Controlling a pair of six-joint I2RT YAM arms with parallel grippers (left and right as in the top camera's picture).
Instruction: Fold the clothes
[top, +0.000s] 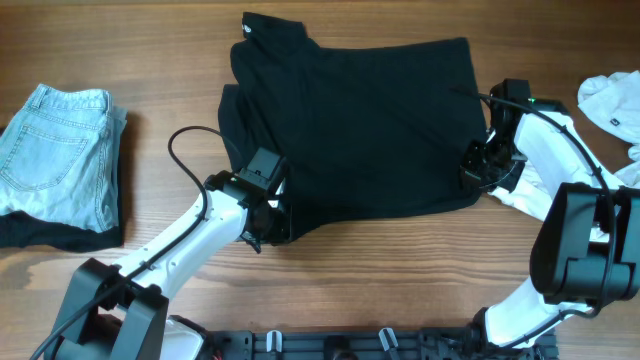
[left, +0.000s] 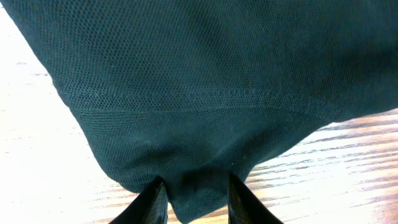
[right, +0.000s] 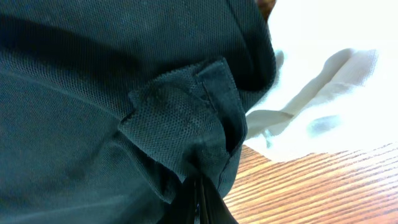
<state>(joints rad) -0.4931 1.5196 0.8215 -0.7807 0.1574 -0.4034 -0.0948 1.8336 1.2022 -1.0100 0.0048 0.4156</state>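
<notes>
While black shirt lies spread, left claw closes on its near-left corner, right claw pinches its near-right corner.

the shirt is showing plain black with a fine mesh weave. the jeans are showing faded light blue denim. the garment at the right edge is showing white. the table is showing warm brown wood grain.
</notes>
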